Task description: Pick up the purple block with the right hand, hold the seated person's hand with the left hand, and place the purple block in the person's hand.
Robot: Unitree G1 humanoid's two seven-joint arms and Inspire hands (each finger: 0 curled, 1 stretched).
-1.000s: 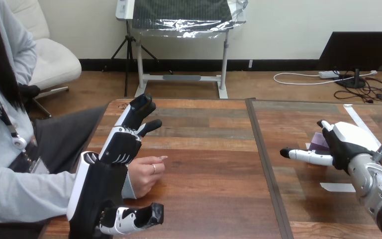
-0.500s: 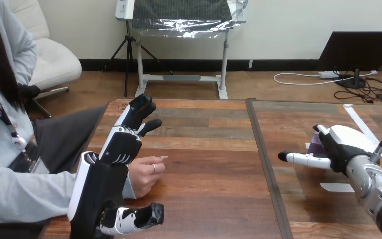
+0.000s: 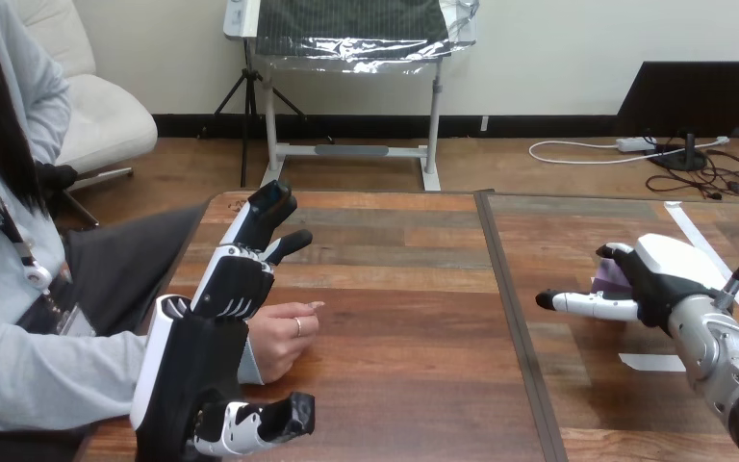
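The purple block (image 3: 613, 276) shows as a small patch at the table's right, mostly hidden behind my right hand (image 3: 669, 272). That hand's fingers (image 3: 617, 254) curl over the block's top, while its thumb points straight left, low over the table. At the left, my left hand (image 3: 214, 332) stands on edge with its fingers straight and pointing away, and its thumb spread near the front edge. The person's hand (image 3: 284, 337) rests loosely curled on the table, beyond and below my left hand. No finger of mine is curled round it.
A dark seam (image 3: 510, 318) runs front to back between the two wooden table tops. White tape strips (image 3: 652, 362) lie on the right top near my right arm. The person's grey sleeve (image 3: 38, 375) lies along the left edge.
My right hand has shifted a little to the left and its fingers have closed further over the purple block. My left hand and the person's hand have stayed put.
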